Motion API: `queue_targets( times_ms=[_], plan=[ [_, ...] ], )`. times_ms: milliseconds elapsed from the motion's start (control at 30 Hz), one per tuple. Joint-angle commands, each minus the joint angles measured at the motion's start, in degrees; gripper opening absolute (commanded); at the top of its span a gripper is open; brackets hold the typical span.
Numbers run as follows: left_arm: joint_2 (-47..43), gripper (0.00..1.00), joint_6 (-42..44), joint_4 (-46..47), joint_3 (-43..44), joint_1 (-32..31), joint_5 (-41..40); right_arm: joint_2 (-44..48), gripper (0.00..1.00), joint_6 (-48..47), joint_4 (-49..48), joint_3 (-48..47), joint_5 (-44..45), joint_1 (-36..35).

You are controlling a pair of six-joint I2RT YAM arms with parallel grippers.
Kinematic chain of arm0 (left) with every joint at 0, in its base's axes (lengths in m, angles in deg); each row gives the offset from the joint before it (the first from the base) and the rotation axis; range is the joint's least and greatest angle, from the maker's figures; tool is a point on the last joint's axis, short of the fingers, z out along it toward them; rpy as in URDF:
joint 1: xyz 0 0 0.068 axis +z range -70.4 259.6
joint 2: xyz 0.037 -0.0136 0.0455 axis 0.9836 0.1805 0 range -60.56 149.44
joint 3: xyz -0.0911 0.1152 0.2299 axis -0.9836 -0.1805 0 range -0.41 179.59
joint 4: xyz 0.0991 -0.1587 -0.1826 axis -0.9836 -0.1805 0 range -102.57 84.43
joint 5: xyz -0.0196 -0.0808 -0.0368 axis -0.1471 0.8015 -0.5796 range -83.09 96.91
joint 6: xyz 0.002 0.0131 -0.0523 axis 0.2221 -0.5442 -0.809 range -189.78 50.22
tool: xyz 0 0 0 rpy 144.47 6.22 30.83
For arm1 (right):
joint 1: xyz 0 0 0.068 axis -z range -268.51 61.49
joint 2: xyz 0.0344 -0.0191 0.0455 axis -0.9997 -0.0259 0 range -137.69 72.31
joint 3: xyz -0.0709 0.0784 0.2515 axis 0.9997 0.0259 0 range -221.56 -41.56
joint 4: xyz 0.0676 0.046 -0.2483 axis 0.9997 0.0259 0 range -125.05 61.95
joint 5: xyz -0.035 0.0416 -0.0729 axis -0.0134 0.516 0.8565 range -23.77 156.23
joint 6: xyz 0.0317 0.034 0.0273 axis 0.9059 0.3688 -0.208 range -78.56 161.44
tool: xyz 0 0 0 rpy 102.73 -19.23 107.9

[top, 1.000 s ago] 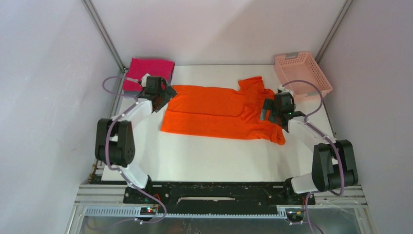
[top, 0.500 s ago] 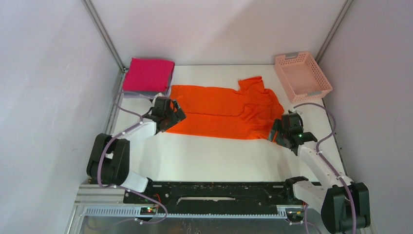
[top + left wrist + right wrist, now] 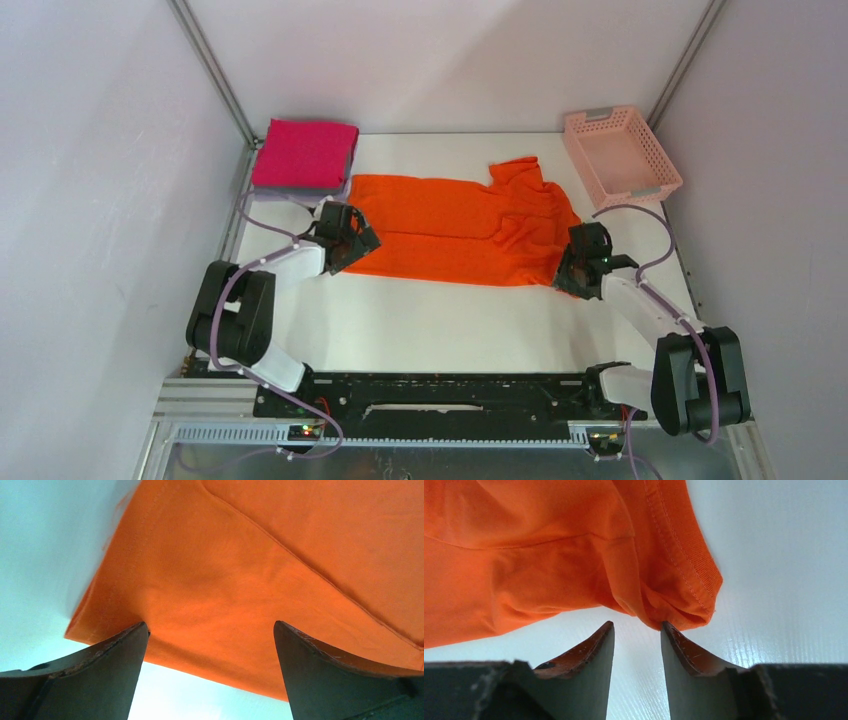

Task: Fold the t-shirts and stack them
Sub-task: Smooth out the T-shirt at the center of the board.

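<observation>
The orange t-shirt lies across the white table, its near long edge folded over. My left gripper sits low at the shirt's near left corner. In the left wrist view it is wide open, both fingertips resting over the orange hem. My right gripper is at the near right corner. Its jaws stand narrowed with bare table between them, and the bunched sleeve hem touches the right fingertip. A folded magenta t-shirt lies on a grey one at the back left.
A pale pink lattice basket stands at the back right corner. Grey walls and metal posts close in the table on three sides. The black rail with both arm bases runs along the near edge.
Both arms came toward the near edge: the left gripper from beside the magenta stack to the shirt's near left corner, the right from the collar to the near right corner, its jaws narrowing.
</observation>
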Motion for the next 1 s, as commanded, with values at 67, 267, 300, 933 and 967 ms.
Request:
queue_targets(
  times_ms=[67,267,300,933,967],
  plan=[
    [1.44,1.00,1.91,-1.15,1.78,2.11,-3.78,-1.67,0.38,-4.59,3.75,-5.64,2.99,0.63],
    [3.29,1.00,2.11,-1.20,2.92,2.96,-3.20,-6.99,0.34,-8.16,4.88,-7.89,-0.92,0.51],
    [3.62,1.00,2.18,-1.30,3.17,2.91,-3.07,-7.80,0.33,-8.63,4.85,-8.07,-2.10,0.45],
    [4.85,1.00,2.46,-1.84,4.51,3.59,-2.56,-6.45,0.33,-12.32,4.50,-8.48,-7.12,-1.86],
    [4.96,1.00,2.46,-1.84,4.57,3.60,-2.52,-7.14,0.32,-12.29,4.48,-8.48,-7.03,-1.99]
  ],
)
